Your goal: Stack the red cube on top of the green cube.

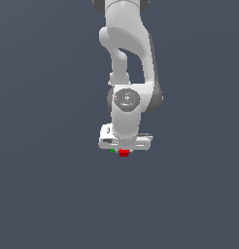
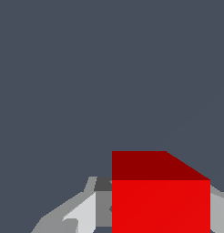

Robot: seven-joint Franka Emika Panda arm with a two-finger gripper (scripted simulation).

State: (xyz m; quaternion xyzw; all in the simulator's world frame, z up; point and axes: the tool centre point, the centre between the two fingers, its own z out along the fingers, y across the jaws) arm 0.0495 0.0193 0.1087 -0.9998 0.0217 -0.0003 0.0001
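Observation:
The red cube (image 2: 160, 205) fills the lower part of the wrist view, held between two grey fingers (image 2: 86, 211) that press against its two sides. In the exterior view the red cube (image 1: 124, 152) shows just under the white hand, with my gripper (image 1: 123, 150) shut on it. A speck of the green cube (image 1: 112, 151) peeks out right beside it, toward the exterior view's left, mostly hidden behind the hand. The green cube does not appear in the wrist view.
The white arm (image 1: 126, 58) reaches down from the top of the exterior view. Plain dark grey floor (image 1: 43, 185) surrounds the hand on all sides.

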